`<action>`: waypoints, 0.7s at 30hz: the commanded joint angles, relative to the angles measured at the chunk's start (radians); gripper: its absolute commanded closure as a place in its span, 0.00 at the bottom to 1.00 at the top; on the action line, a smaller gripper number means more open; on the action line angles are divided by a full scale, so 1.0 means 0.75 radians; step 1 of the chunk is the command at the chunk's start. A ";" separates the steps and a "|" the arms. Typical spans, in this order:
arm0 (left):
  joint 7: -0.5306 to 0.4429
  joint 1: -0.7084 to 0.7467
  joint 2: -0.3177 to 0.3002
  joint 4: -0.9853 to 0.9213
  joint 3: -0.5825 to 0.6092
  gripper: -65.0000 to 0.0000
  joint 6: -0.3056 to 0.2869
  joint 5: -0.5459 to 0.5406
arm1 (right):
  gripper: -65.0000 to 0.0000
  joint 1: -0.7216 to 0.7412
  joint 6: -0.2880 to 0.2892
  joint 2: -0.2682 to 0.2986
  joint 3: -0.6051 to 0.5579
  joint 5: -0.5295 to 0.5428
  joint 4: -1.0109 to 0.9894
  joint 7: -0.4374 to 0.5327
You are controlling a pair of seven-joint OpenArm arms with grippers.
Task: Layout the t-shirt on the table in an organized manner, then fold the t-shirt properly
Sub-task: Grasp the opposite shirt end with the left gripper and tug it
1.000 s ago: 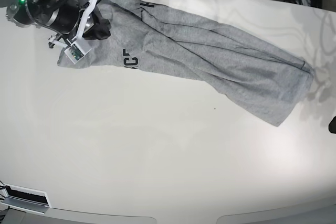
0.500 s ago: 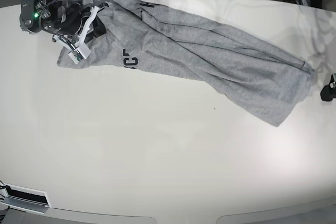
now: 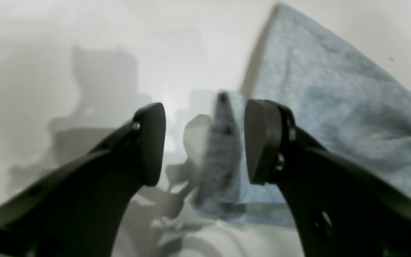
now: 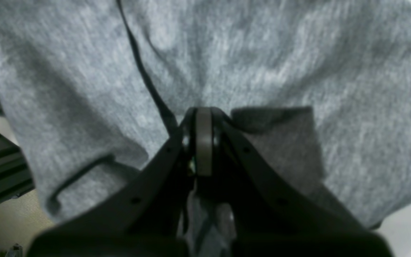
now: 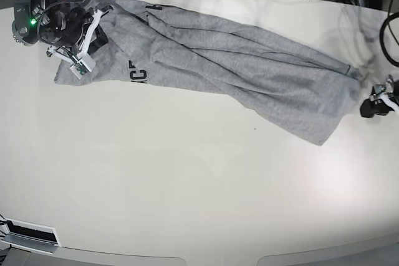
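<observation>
One grey t-shirt (image 5: 237, 66) stretched across glossy white table (image 5: 187, 204), right fingers (image 4: 203, 142) pinching it, left fingers (image 3: 148, 142) spread empty.

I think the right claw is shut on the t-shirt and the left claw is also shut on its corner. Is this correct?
Not quite. The right claw is shut on the t-shirt, but the left claw is open: in the left wrist view its jaws stand apart with the shirt's corner between them, not yet pinched.
</observation>
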 commanded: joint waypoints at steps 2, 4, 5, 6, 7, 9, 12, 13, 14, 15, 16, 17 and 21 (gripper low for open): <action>0.001 -0.019 -0.009 0.016 0.009 0.45 -0.011 -0.017 | 1.00 0.001 -0.006 0.015 0.006 -0.007 0.014 -0.006; -0.006 -0.014 0.012 0.016 0.036 0.45 -0.011 -0.017 | 1.00 0.000 -0.006 0.015 0.006 -0.008 0.014 -0.006; -0.007 -0.010 0.021 0.016 0.050 0.45 -0.011 -0.017 | 1.00 0.000 -0.006 0.015 0.006 -0.008 0.014 -0.007; -0.007 -0.004 0.027 0.016 0.066 0.45 -0.011 -0.017 | 1.00 0.000 -0.006 0.015 0.006 -0.008 0.014 -0.008; -0.006 0.000 0.036 0.016 0.082 0.45 -0.011 -0.016 | 1.00 0.000 -0.006 0.015 0.006 -0.007 0.014 -0.012; -0.006 0.013 0.045 0.016 0.120 0.45 -0.011 -0.016 | 1.00 0.001 -0.006 0.015 0.006 -0.007 0.014 -0.015; -0.006 0.022 0.045 0.016 0.172 0.45 -0.011 -0.016 | 1.00 0.001 -0.006 0.015 0.006 -0.007 0.015 -0.015; -0.005 0.021 0.045 0.016 0.182 0.45 -0.011 -0.016 | 1.00 0.001 -0.006 0.015 0.006 -0.007 0.015 -0.015; -0.005 0.021 0.045 0.016 0.185 0.45 -0.011 -0.016 | 1.00 0.001 -0.006 0.015 0.006 -0.007 0.015 -0.015; -0.005 0.021 0.045 0.016 0.185 0.45 -0.011 -0.017 | 1.00 0.001 -0.006 0.015 0.006 -0.007 0.015 -0.015; -0.005 0.021 0.041 0.016 0.185 0.45 -0.011 -0.017 | 1.00 0.001 -0.006 0.015 0.006 -0.007 0.015 -0.016; -0.005 0.020 0.033 0.016 0.185 0.45 -0.011 -0.017 | 1.00 0.000 -0.006 0.015 0.006 -0.007 0.015 -0.016; -0.007 0.005 -0.032 0.016 0.180 0.45 -0.011 -0.019 | 1.00 0.001 -0.006 0.015 0.006 -0.007 0.015 -0.016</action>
